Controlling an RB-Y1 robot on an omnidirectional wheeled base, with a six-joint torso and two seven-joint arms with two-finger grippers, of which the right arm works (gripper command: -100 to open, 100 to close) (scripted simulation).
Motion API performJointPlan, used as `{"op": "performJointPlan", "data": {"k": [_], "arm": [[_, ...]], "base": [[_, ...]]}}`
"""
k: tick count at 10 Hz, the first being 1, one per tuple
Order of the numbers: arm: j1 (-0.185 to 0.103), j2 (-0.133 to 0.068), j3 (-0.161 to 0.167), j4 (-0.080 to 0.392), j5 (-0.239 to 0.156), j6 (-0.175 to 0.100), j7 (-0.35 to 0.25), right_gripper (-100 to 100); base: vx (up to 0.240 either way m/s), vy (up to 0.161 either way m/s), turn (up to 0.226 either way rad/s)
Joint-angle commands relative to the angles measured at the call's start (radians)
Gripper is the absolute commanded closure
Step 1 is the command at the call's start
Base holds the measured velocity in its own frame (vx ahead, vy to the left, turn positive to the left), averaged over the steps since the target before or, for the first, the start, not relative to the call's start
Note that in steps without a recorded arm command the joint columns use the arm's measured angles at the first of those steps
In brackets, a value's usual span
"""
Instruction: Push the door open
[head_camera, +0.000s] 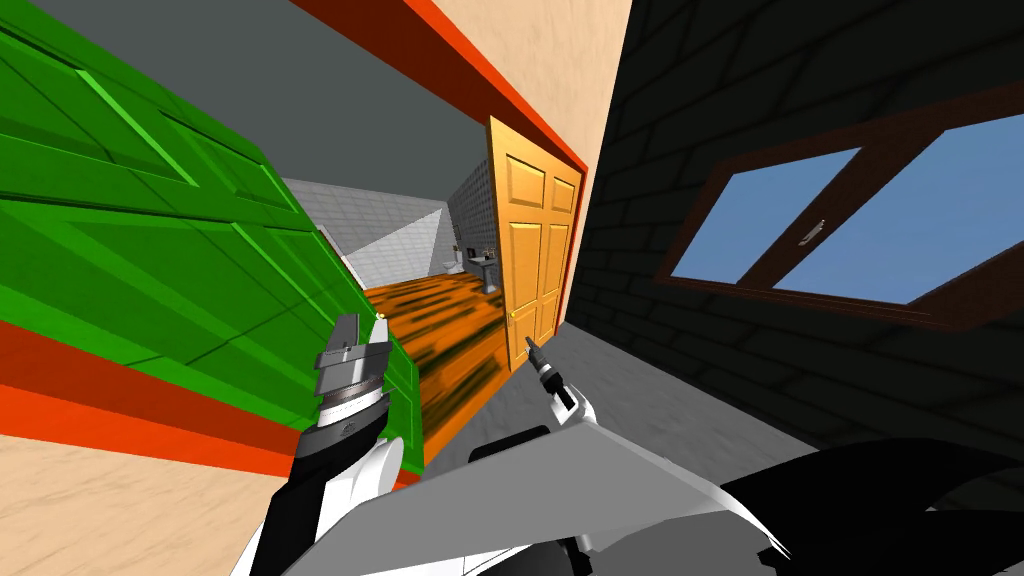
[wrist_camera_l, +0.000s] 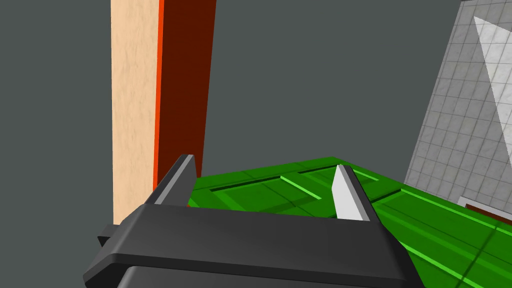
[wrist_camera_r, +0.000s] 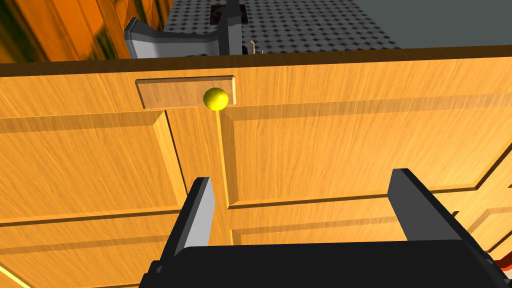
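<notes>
1. Robot stands in a doorway with a red frame (head_camera: 480, 80), both arms forward.
2. Green door (head_camera: 150, 230) is at the robot's left, swung well off the frame. Its panelled face runs along the left side of the opening.
3. Left gripper (head_camera: 362, 328) is at the green door's near edge. In the left wrist view the gripper (wrist_camera_l: 265, 165) lies low over the door face (wrist_camera_l: 280, 190), looking along it. Contact cannot be judged.
4. Left fingers (wrist_camera_l: 345, 195) are released and spread wide, with nothing between them.
5. Wood door (head_camera: 540, 240) stands ahead and to the right, seen at a slant. Its free edge faces the opening and carries a yellow knob (head_camera: 513, 313).
6. Right gripper (head_camera: 532, 345) is extended toward the wood door, just beside the free edge and near the knob.
7. In the right wrist view the gripper (wrist_camera_r: 302, 176) points at the door's panels (wrist_camera_r: 325, 140). The knob (wrist_camera_r: 215, 98) is beyond the fingertips, toward the door's edge.
8. Right fingers (wrist_camera_r: 200, 215) are released and apart, holding nothing. Whether the tips touch the door cannot be judged.
9. A wood floor (head_camera: 450, 320) runs between the two doors to a tiled room beyond.
10. On the robot's right are a black brick wall (head_camera: 680, 120) and a window (head_camera: 850, 210).
</notes>
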Motion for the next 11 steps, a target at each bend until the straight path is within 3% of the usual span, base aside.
{"op": "performJointPlan", "data": {"k": [1,11], "arm": [[-0.018,0.003,0.002,0.039,0.008,-0.014,-0.007,-100],[-0.115,0.015,0.022,0.251,0.061,-0.078,-0.062,-100]], "base": [[0.08,-0.09,0.045],[0.083,-0.101,0.046]]}}
